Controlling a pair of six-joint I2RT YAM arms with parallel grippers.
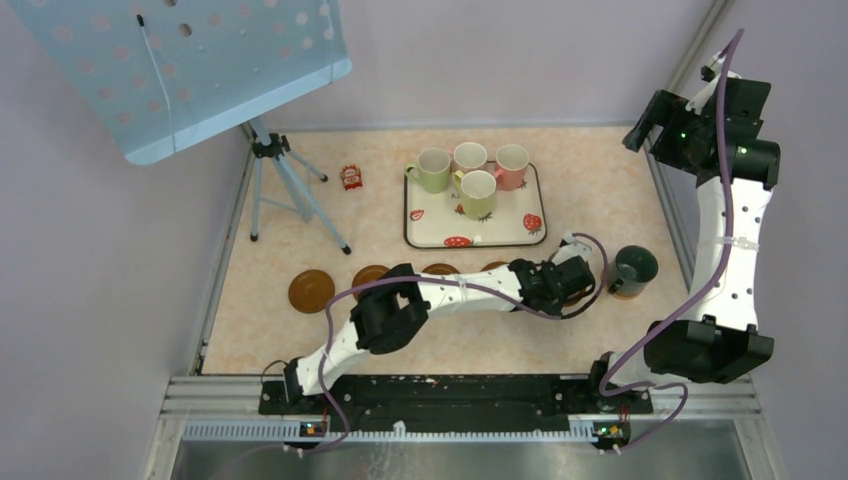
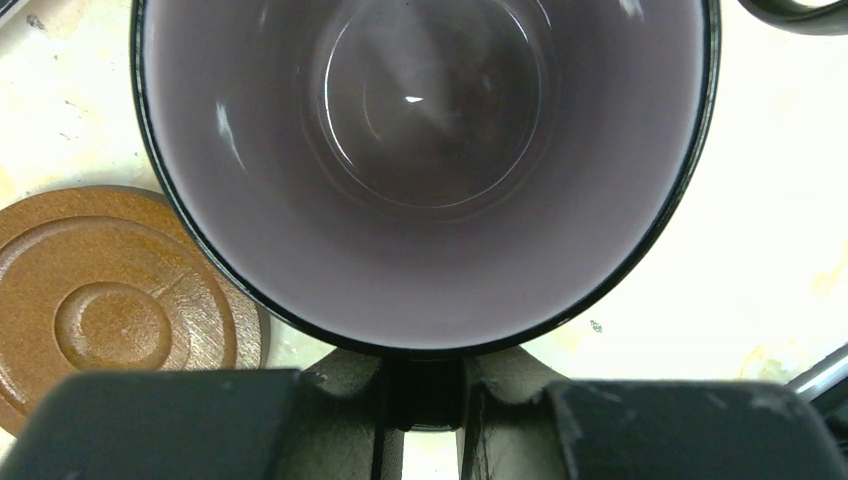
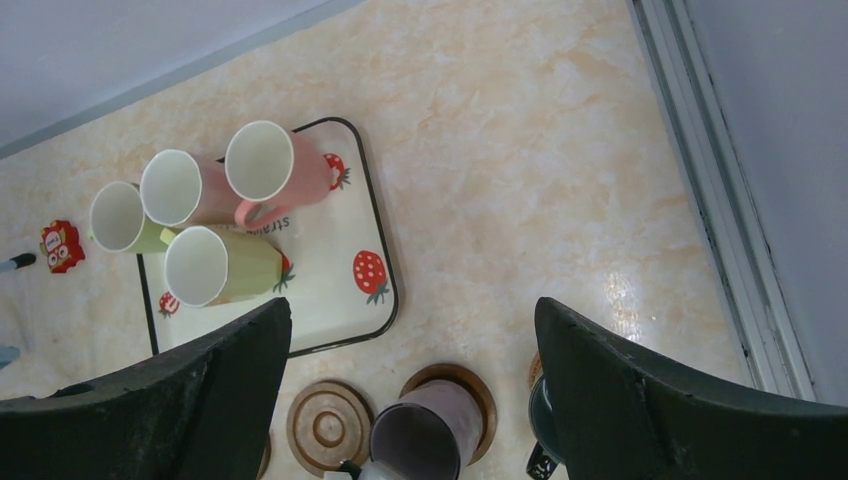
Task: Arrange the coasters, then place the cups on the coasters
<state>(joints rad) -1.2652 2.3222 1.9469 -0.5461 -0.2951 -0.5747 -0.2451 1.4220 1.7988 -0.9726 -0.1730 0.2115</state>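
At 5 o'clock from the tray [image 1: 495,230]: purple-grey cup [image 2: 425,170] over a coaster [image 3: 450,372] (touching it or not, I cannot tell).
Left gripper [image 2: 424,390]: pinched tight on that cup's handle.
Right gripper [image 3: 412,320]: fingers wide apart, high above the table.
Dark cup [image 1: 632,267]: at 3 o'clock of the purple-grey cup.
On the tray: green cups [image 1: 432,170], pink cups [image 1: 511,165].
Bare coasters [image 1: 311,290]: in a row toward 9 o'clock.

robot lab bench, arms [image 1: 440,295] bolted to a metal rail [image 1: 455,400], plain white walls [image 1: 500,60], tripod [image 1: 285,185] far left of the left gripper's [image 1: 578,280] fingers [image 2: 200,425]
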